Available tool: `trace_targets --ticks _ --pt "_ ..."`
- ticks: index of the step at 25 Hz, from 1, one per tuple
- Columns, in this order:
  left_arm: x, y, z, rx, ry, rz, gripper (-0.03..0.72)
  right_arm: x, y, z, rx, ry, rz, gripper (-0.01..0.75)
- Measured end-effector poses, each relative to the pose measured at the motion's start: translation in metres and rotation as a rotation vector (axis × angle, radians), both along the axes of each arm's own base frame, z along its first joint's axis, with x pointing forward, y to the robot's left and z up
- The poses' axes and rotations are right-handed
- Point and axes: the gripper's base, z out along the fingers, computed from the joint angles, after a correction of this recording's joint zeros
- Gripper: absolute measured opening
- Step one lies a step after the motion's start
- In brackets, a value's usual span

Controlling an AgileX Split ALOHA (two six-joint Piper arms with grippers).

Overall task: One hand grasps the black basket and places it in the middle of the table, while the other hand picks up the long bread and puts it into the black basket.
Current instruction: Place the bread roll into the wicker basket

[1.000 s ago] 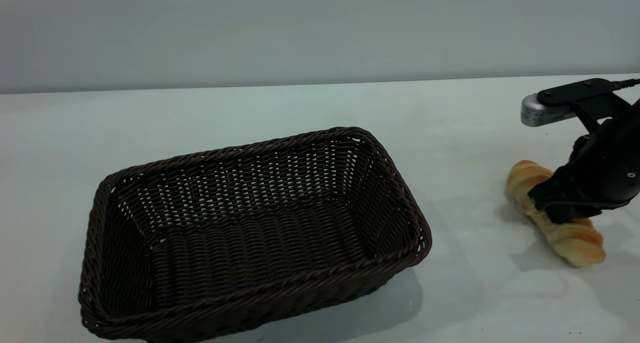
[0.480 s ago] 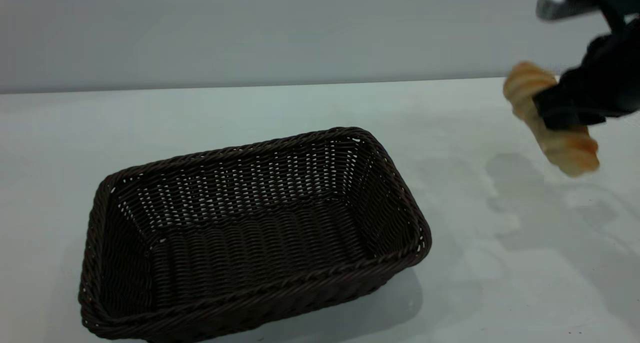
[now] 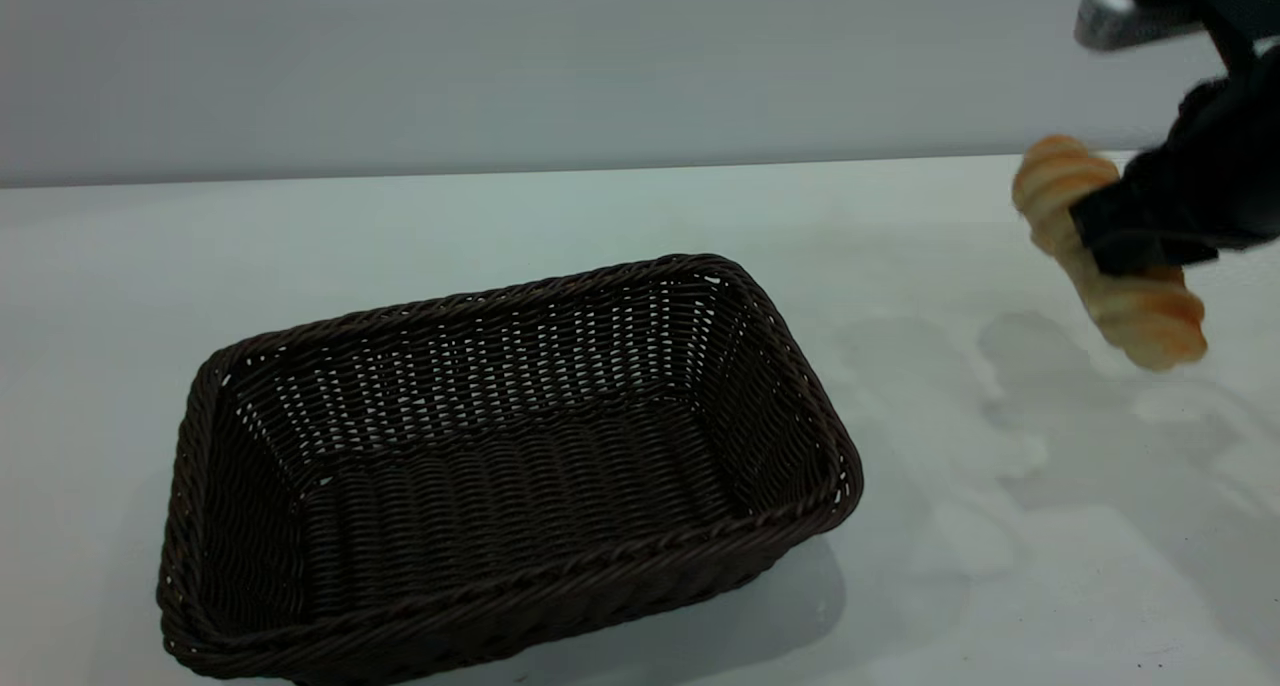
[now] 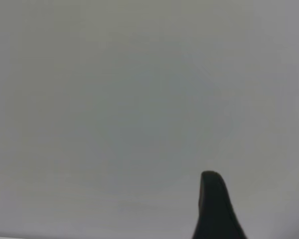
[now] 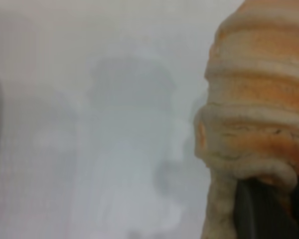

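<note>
Right gripper (image 3: 1135,241) clamped across bread (image 3: 1150,316) mid-length, loaf aloft, ends jutting past both fingers. Basket (image 3: 500,446) on table (image 3: 600,216), well apart. Best carried level, released low inside. Left gripper (image 4: 214,209) hardly visible; opening unclear.

Lab bench, white table (image 3: 600,216), grey wall (image 3: 500,56)

1. The black basket (image 3: 500,466) sits on the table (image 3: 600,216), left of centre in the exterior view.
2. The long bread (image 3: 1105,256) hangs above the table at about 2 o'clock from the basket, well apart from it.
3. The right gripper (image 3: 1140,241) is clamped across the bread's middle, reaching in from 3 o'clock.
</note>
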Motion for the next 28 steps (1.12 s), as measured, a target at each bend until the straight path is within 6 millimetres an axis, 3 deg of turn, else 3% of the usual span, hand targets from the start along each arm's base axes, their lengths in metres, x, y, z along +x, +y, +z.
trace_targets --ticks 5,14,28 --pt "0.0 0.0 0.0 0.001 0.002 0.0 0.513 -0.005 -0.001 -0.03 -0.012 0.095 -0.001 0.041" --pt "0.0 0.0 0.0 0.001 0.003 0.0 0.513 -0.009 -0.002 -0.054 -0.029 0.17 -0.004 0.04" --pt "0.0 0.0 -0.001 0.002 0.006 0.0 0.511 -0.01 -0.004 -0.061 -0.058 0.19 0.006 0.043"
